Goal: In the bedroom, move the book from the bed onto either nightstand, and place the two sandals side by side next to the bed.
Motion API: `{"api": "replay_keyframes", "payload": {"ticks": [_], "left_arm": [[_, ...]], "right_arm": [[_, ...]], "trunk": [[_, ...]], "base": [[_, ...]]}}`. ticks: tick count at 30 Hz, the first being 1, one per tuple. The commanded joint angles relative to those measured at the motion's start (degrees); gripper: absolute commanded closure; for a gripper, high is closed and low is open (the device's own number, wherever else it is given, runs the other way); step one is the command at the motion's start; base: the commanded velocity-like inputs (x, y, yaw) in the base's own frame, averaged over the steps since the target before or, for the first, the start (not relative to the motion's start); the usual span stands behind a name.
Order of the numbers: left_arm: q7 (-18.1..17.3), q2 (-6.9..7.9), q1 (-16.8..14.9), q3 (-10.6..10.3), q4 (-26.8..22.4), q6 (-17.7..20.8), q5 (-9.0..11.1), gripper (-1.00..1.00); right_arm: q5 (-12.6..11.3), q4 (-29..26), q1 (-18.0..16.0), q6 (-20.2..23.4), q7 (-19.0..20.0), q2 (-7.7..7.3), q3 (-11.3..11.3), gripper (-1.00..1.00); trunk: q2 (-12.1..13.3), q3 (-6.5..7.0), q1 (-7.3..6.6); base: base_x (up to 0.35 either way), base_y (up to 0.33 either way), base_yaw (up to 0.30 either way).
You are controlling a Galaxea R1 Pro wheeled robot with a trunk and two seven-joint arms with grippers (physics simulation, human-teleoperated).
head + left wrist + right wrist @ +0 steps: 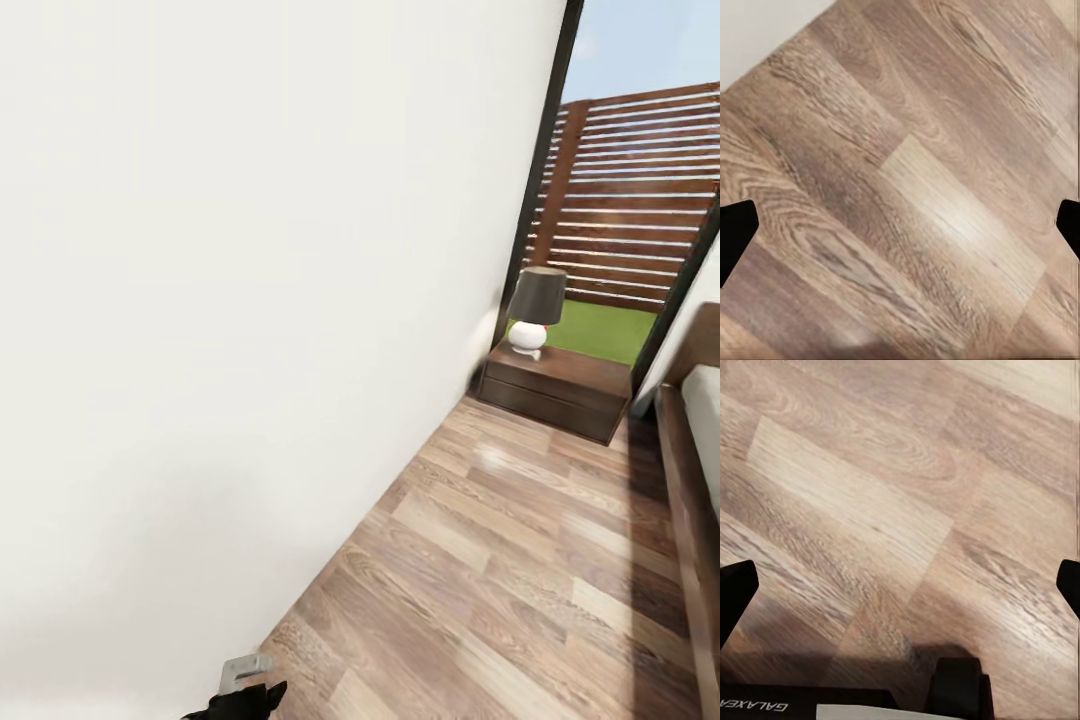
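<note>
White wall [230,300], wood-plank floor [500,560], window [630,200], slatted fence outside.

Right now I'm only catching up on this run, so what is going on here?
The robot is on its way through the bedroom, not handling anything. The head view looks along a white wall over the wood-plank floor toward a nightstand with a lamp on it, in front of a window. The bed edges in at the right. Both wrist views look down at bare floor: the left gripper and right gripper are open, fingers apart with nothing between them.
</note>
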Motion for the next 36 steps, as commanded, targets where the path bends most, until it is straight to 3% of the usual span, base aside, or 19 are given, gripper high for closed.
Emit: {"api": "replay_keyframes", "payload": {"ticks": [1, 29, 36], "left_arm": [[-0.2, 0.02, 0.0, -0.5, 0.1, -0.2, 0.5, -1.00], [-0.2, 0.02, 0.0, -0.5, 0.1, -0.2, 0.5, -1.00], [-0.2, 0.02, 0.0, -0.5, 0.1, -0.2, 0.5, -1.00]], "right_arm": [[-0.6, 0.2, -0.1, 0.0, 0.3, 0.01, 0.4, -1.00], [-0.6, 0.2, -0.1, 0.0, 0.3, 0.01, 0.4, -1.00], [-0.6, 0.1, -0.1, 0.0, 0.3, 0.01, 0.4, -1.00]], "trunk": [[0.0, -0.08, -0.01], [0.0, -0.80, -0.01], [0.0, -0.98, -0.01]], "base": [[0.000, 0.000, -0.285], [0.000, 0.000, -0.285], [0.218, 0.000, -0.284]]}}
